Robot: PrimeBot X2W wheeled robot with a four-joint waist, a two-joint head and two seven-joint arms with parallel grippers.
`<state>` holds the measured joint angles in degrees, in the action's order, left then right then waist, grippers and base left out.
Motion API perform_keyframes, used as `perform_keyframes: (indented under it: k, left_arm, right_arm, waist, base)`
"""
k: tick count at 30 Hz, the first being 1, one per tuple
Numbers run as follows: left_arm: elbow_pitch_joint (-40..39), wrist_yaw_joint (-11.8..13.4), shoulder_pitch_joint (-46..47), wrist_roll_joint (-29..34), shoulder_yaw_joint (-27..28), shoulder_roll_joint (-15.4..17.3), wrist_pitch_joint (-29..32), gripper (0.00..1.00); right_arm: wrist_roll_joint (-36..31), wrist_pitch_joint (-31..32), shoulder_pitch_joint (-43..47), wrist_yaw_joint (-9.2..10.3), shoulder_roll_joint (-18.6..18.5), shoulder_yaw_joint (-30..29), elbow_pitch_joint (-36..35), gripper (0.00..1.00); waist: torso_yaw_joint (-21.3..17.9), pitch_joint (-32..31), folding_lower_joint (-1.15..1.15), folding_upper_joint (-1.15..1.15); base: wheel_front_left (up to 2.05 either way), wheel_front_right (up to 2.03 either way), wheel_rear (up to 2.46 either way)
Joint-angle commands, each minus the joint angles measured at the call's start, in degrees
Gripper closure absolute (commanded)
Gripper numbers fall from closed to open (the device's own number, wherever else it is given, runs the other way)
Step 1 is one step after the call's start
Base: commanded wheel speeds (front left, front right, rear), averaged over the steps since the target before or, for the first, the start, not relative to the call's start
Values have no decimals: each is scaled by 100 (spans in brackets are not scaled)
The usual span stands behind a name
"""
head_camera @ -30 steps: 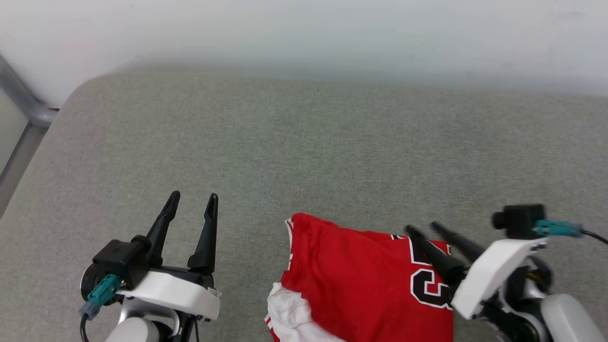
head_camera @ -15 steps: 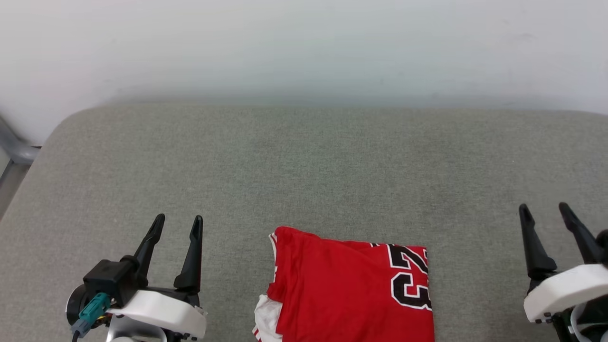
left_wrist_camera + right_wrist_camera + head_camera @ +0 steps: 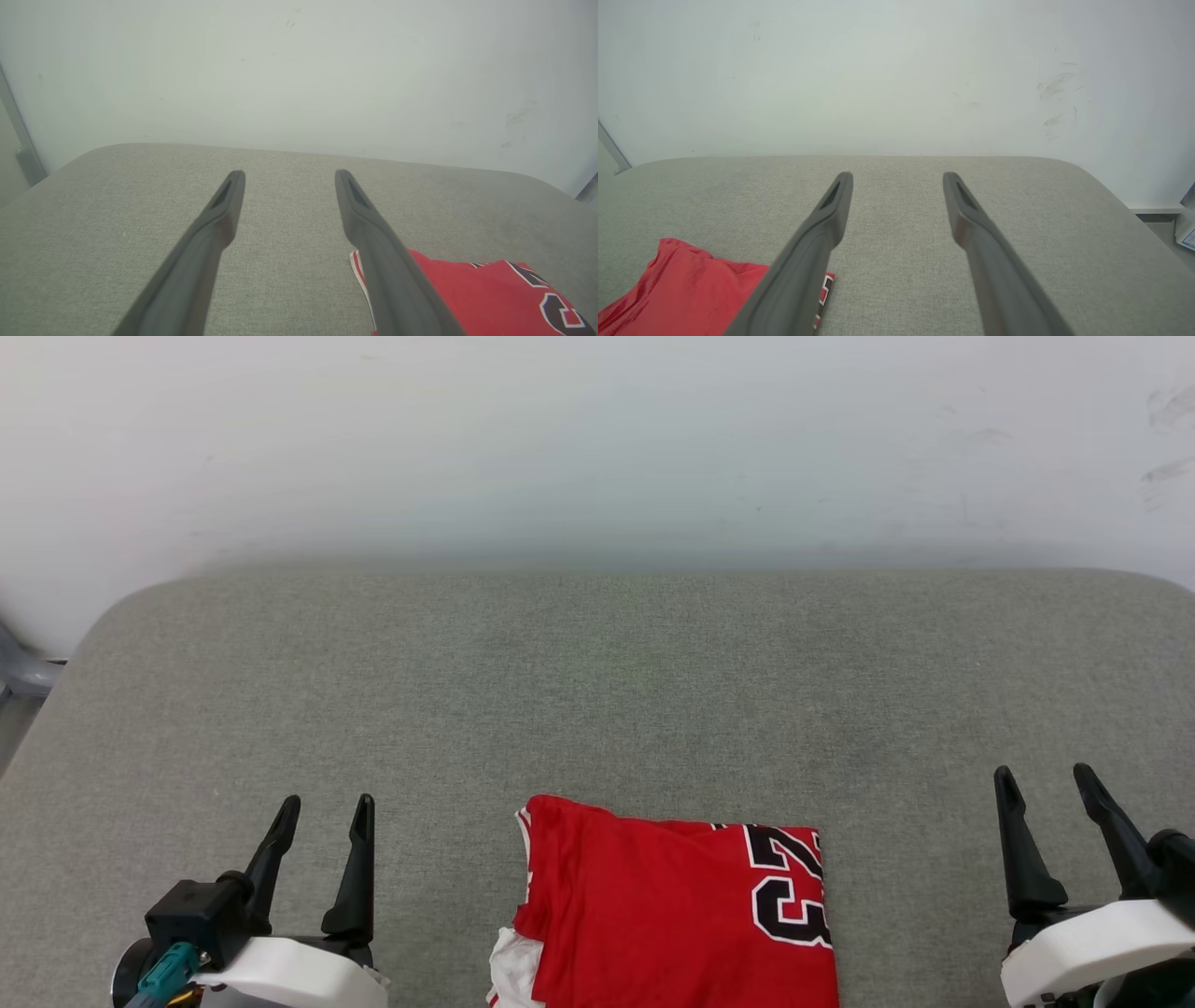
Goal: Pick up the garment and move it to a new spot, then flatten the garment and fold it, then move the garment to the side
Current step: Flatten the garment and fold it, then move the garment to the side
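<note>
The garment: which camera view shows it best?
The head view: most of the garment shows, folded, with 23 readable. The left wrist view catches one red corner at lower right; the right wrist view, a red part at lower left.

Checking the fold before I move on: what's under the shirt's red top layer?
Beneath the red layer of the shirt, white fabric peeks out at the near-left corner. Everything else under that layer is covered. The shirt lies on the grey cushion.
</note>
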<state>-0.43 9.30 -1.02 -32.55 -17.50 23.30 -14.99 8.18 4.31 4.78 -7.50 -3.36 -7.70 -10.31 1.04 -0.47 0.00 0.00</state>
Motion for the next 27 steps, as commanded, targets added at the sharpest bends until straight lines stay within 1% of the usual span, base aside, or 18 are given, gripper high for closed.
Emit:
perform_keyframes:
  k: [1,8,12,16,18,22,25,27]
  left_arm:
    - [1,4,-51,-22,25,-8,-23,0]
    - [31,-33,93,17,-2,-40,-24,0]
    - [7,-67,209,44,-8,-69,-25,0]
    - [-57,-126,400,101,-9,-124,-25,0]
    - [-85,-173,506,137,6,-161,-25,0]
    - [-67,-280,681,224,86,-279,-26,0]
    - [-10,-387,801,281,145,-384,-26,0]
    - [36,-470,886,325,200,-446,-26,0]
  right_arm:
    - [27,10,51,3,28,16,-43,0]
    - [87,150,31,3,45,-75,13,0]
    - [296,334,21,3,45,-187,106,0]
    - [725,940,0,3,-120,-220,445,0]
    - [1027,1304,-65,3,-224,-125,615,0]
    - [1538,2029,-135,3,-497,261,912,0]
    - [1990,2424,-198,3,-597,603,1019,0]
    - [2317,2605,-246,3,-580,818,1083,0]
  waist:
    - [2,7,0,0]
    - [55,59,0,0]
    - [144,196,0,0]
    - [281,455,0,0]
    - [360,617,0,0]
    - [504,924,0,0]
    - [603,1136,0,0]
    - [665,1270,0,0]
  base:
    - [0,0,0]
    - [0,0,0]
    - [0,0,0]
    - [0,0,0]
    - [0,0,0]
    - [0,0,0]
    - [0,0,0]
    - [0,0,0]
